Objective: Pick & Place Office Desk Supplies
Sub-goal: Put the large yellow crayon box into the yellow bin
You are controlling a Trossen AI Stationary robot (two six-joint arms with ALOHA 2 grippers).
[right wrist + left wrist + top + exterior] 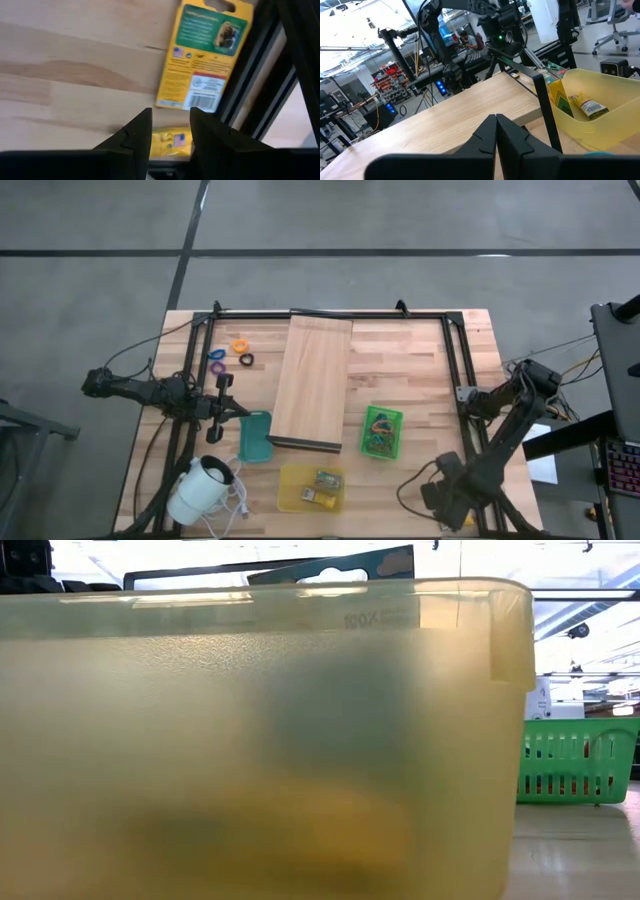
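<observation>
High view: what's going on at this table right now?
Sorting looks partly done: packets lie in the yellow bin, rings are loose on the table. The left gripper, shut and empty, is beside the teal tray. The right gripper is low at the right edge, by a yellow-green packet.

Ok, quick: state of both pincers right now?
Left pincer: closed, holding nothing.
Right pincer: open, holding nothing, above a yellow-green packet.

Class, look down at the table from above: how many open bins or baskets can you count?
3: a teal bin left of the wooden board, a green basket to its right, a yellow bin nearest the front edge.
</observation>
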